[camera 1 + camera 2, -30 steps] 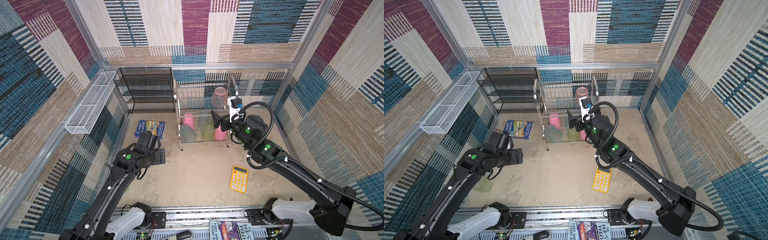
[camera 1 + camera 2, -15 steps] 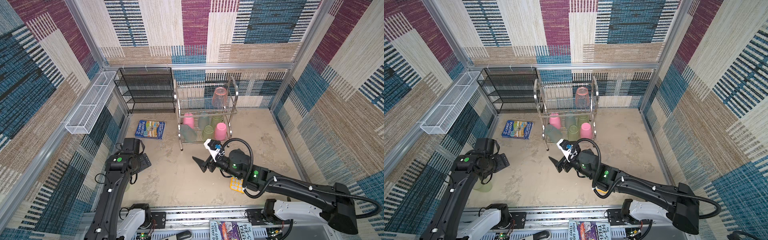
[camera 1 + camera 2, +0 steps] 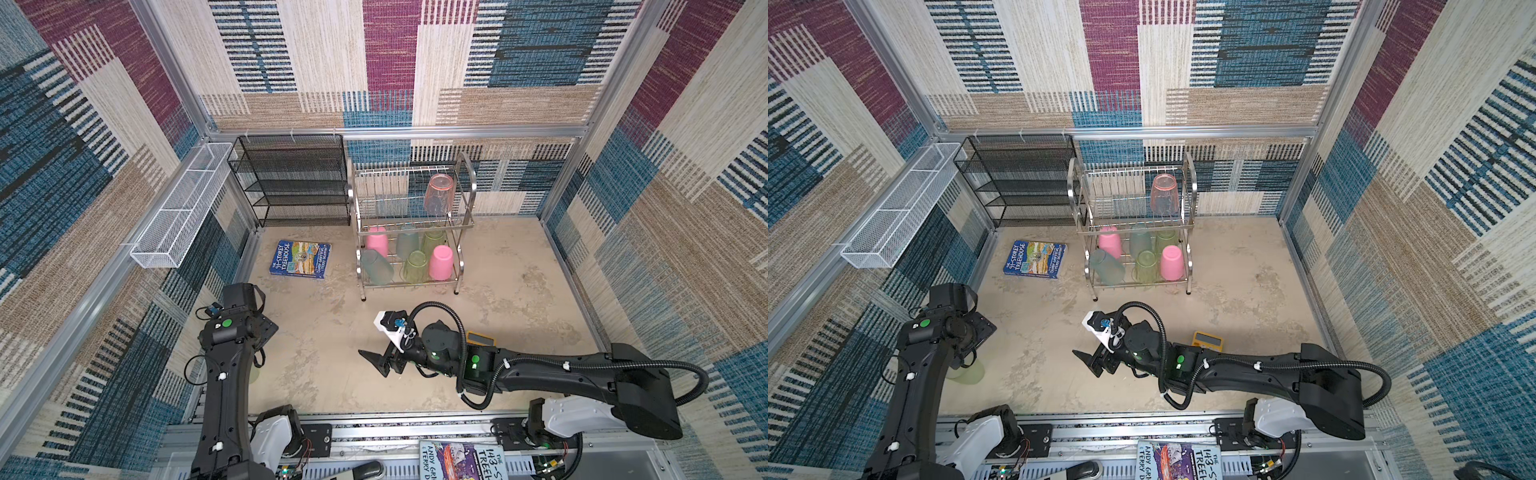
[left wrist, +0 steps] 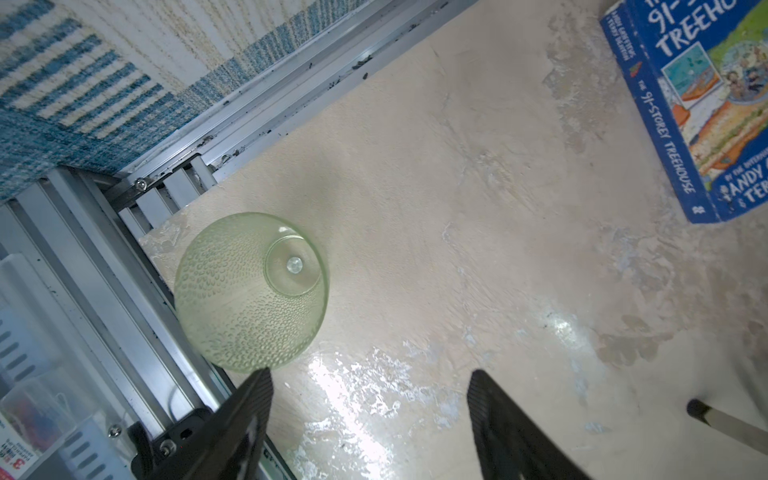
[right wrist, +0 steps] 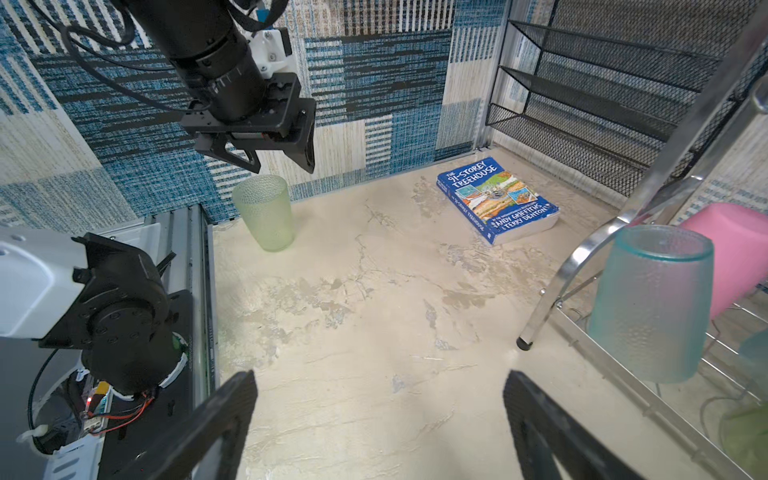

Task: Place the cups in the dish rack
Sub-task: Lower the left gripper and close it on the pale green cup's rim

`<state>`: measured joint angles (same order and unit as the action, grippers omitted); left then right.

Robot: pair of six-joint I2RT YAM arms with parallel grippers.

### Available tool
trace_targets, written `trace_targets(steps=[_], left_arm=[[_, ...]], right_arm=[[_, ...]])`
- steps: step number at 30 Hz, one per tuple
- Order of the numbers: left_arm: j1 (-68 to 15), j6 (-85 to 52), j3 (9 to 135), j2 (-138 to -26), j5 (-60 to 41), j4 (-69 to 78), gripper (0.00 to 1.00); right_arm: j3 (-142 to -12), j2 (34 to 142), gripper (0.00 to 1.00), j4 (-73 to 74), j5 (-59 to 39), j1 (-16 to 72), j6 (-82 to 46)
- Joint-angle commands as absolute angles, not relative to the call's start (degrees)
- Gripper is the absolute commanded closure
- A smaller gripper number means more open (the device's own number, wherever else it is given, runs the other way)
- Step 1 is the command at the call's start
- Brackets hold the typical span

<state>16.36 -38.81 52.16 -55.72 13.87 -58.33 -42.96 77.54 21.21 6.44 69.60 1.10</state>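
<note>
One dish rack [image 3: 469,183] stands at the back of the worktop [image 3: 519,299]. It is two tiers of wire and already well filled. A salmon cup [image 3: 438,194] sits inverted on the upper tier. The lower-tier cups [image 3: 440,262] number six: two pink, two teal and two green, the front teal one leaning.

The right end effector [image 3: 376,361] hangs low over the middle of the worktop, jaws wide apart and empty. The left end effector [image 5: 282,162] hangs above the near-left corner, also released, with nothing between its fingers.

A last green cup [image 4: 249,291] remains outside the rack. It stands upright, mouth up, in that corner. It is just beside the aluminium rail [image 4: 124,266] and well apart from the book [image 5: 496,199]. In the left wrist view it lies off to one side of the finger gap, not between the jaws.

Handling, as a judgement:
- The cup is thin translucent plastic, so it is probably very light and easy to tip or knock.
- The wall probably flexes under a hard squeeze.
- The pebbled surface should give some friction, but the taper invites slipping.
- The best hold looks like a pinch over the rim, one finger inside and one outside, on the side away from the rail.
- It likely needs inverting to match the others.
</note>
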Motion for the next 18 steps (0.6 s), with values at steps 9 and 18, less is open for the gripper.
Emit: trace_targets(steps=[9, 18], left_arm=[[21.52, -39.48, 48.55, -60.48, 13.1, -49.71, 0.28], [23.89, -40.22, 46.37, -64.66, 11.44, -45.64, 0.41]], right_arm=[[-42.19, 79.96, 0.06, 28.1, 4.05, 70.67, 0.44], [-40.89, 80.41, 0.07, 29.33, 5.01, 70.66, 0.73]])
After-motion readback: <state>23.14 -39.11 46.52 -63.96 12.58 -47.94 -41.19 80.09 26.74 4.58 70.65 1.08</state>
